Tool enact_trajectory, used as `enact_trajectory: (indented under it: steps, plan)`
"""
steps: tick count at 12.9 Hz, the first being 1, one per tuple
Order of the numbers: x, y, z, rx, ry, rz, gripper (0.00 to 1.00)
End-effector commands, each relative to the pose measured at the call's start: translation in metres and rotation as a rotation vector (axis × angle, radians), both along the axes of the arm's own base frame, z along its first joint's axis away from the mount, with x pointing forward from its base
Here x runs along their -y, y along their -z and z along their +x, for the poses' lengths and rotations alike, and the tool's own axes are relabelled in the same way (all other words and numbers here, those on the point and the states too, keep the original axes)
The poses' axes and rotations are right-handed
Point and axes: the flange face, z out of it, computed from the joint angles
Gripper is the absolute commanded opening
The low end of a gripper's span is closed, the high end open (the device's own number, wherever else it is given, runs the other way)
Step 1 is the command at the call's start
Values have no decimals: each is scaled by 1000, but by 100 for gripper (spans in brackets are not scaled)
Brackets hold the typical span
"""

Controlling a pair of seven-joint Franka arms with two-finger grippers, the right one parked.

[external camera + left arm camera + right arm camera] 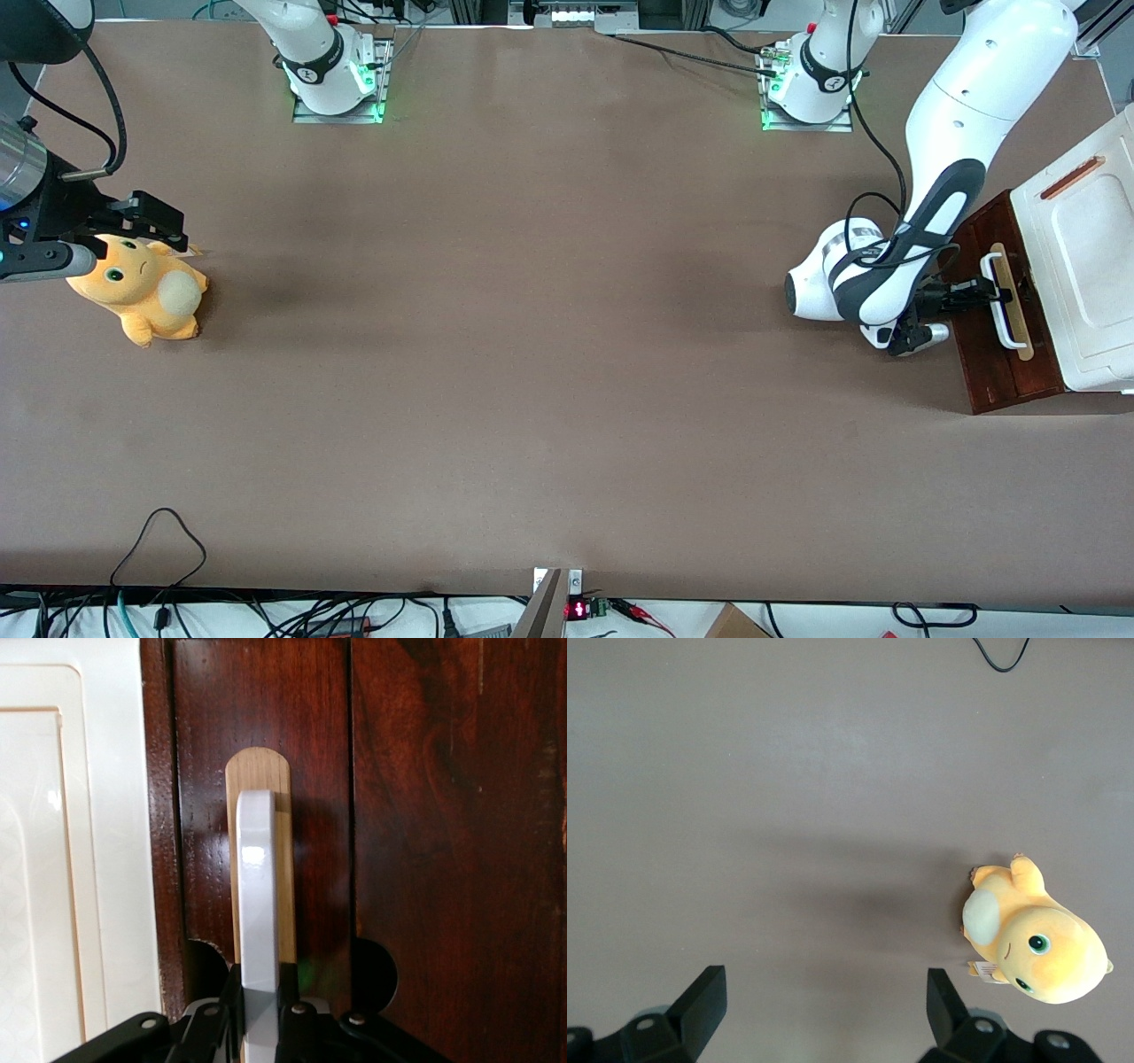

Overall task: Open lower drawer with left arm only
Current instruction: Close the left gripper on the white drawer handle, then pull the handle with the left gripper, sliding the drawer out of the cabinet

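Observation:
The lower drawer (997, 368) shows its dark red-brown front (205, 833) at the working arm's end of the table. It carries a white loop handle (1005, 310) on a tan strip (284, 850). My left arm (952, 133) reaches down in front of the drawer. Its gripper (990, 289) is shut on the white handle (257, 877). One black finger (229, 988) presses each side of the bar, and the gripper (259, 981) holds it near the middle of the loop.
The white cabinet top (1085, 257) with a copper-coloured bar (1072, 177) rises above the drawer front. An orange plush toy (142, 297) lies toward the parked arm's end of the table. A black cable loop (164, 532) rests near the table's front edge.

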Motion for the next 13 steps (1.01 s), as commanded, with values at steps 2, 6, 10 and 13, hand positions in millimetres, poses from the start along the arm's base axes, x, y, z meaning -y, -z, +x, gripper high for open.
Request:
enact_trajectory:
  steps: [2, 6, 10, 13]
  plan:
    - [7, -1, 6, -1, 27, 5, 0]
    - [46, -5, 14, 13, 98, -2, 0]
    - [98, -5, 10, -7, 187, -12, 0]
    - [129, -6, 5, -10, 229, -36, 0]
